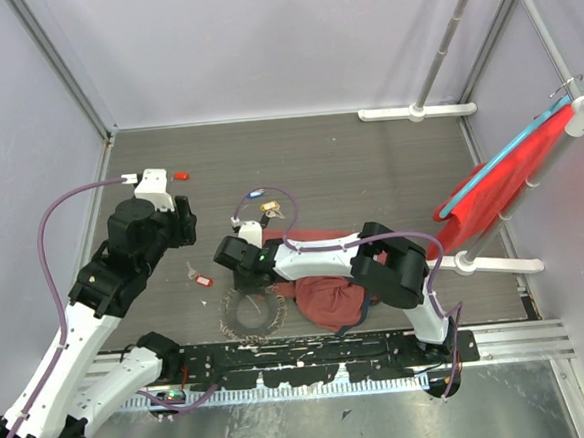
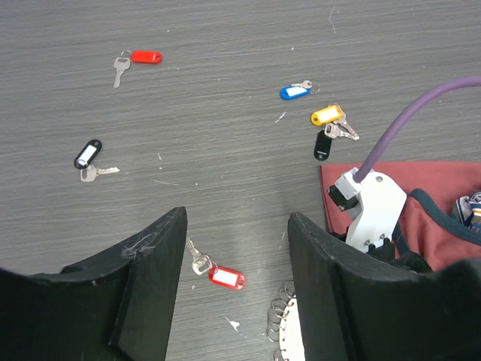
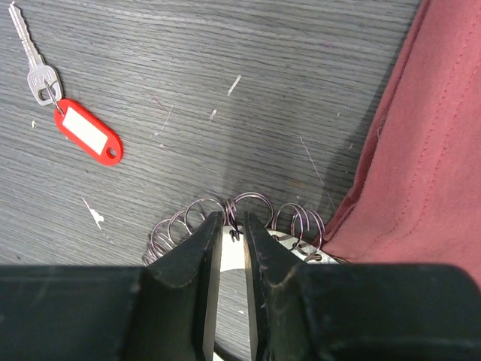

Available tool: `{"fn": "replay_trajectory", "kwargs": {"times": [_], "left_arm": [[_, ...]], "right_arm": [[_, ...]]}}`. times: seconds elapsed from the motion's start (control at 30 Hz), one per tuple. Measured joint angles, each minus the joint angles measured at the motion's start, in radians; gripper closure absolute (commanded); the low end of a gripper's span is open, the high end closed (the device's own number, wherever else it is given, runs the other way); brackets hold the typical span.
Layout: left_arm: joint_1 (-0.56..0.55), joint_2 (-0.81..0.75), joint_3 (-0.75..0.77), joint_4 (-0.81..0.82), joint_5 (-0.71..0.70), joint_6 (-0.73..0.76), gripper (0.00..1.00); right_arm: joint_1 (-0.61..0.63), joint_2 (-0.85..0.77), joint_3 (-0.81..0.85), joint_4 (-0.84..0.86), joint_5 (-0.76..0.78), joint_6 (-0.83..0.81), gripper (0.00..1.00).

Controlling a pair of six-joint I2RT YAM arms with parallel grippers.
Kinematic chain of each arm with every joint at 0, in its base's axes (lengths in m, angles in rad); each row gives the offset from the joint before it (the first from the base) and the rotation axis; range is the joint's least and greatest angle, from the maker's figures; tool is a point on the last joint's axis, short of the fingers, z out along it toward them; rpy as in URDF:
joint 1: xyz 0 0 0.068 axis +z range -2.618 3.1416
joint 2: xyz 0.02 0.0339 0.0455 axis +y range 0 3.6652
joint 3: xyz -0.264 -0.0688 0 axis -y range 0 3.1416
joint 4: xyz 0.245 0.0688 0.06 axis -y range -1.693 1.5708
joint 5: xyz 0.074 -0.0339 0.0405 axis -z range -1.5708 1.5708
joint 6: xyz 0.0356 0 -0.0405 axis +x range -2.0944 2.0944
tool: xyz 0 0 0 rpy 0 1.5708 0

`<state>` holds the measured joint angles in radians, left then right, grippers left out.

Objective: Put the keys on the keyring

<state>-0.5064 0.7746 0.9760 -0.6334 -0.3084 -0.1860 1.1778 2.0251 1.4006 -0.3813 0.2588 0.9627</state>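
Observation:
The keyring lies flat near the table's front, a pale disc edged with small wire loops. My right gripper points down at its rim, jaws a slim gap apart with one small loop in the gap; contact is unclear. My left gripper hangs open above a red-tagged key, which lies on the table far below its fingers, untouched. The keyring's edge shows beside the right finger. Other keys lie loose: red, blue, yellow, black and black-and-white.
A dark-red cloth bag lies right of the keyring, partly under the right arm, and touches the ring's edge. A red cloth hangs on a white stand at the right. Walls close in the table's left, back and right sides.

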Motion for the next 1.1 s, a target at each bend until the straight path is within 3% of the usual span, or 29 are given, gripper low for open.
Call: {"fn": "replay_trajectory", "kwargs": {"times": [0.3, 0.63, 0.8, 1.1], "left_arm": [[0.000, -0.001, 0.000, 0.000, 0.000, 0.002, 0.37], [0.000, -0.006, 0.000, 0.000, 0.000, 0.001, 0.37], [0.000, -0.032, 0.000, 0.000, 0.015, 0.000, 0.34], [0.000, -0.114, 0.023, -0.004, 0.119, 0.002, 0.15]], "right_arm": [[-0.001, 0.000, 0.000, 0.002, -0.003, -0.005, 0.99], [-0.001, -0.037, -0.037, 0.038, 0.008, -0.099, 0.99], [-0.001, -0.168, -0.089, 0.051, 0.021, -0.210, 0.99], [-0.001, -0.502, -0.249, 0.177, -0.018, -0.428, 0.99]]}}
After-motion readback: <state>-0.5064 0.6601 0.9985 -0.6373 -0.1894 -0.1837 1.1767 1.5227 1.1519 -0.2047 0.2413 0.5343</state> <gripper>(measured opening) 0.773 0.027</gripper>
